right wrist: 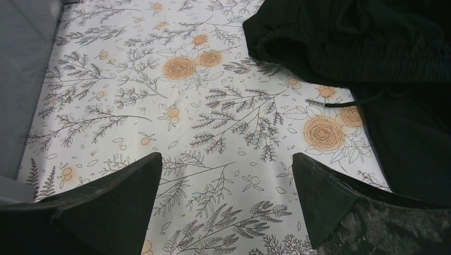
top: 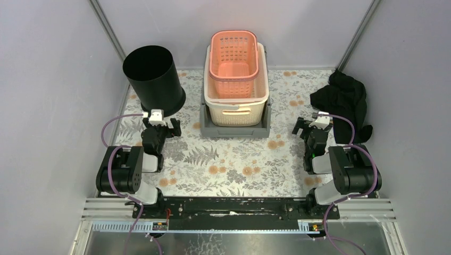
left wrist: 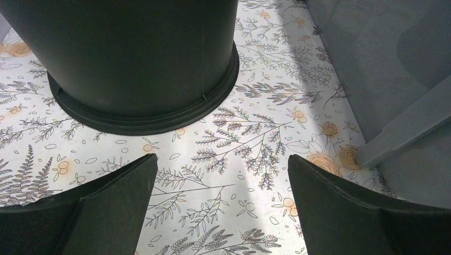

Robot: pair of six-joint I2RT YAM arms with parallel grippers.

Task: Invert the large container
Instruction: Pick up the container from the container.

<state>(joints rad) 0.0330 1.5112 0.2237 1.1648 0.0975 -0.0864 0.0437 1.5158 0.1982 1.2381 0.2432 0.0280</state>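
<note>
The tall black plastic cylindrical container (top: 154,79) stands at the left rear of the floral surface (top: 234,164), just ahead of the left pincer (left wrist: 220,164), which is spread wide and not touching it. Its smooth matte wall ends in a flared ring on the surface. The right pincer (right wrist: 226,162), also spread and holding nothing, sits well apart from it.

2 arms (top: 119,170) low and folded, left fingers (left wrist: 106,212) and right fingers (right wrist: 106,212) wide apart.

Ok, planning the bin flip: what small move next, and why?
Probably ease the left gripper forward to the bin: it stands upright just ahead of those open, empty jaws, while the right gripper sits far off by the black cloth.
</note>
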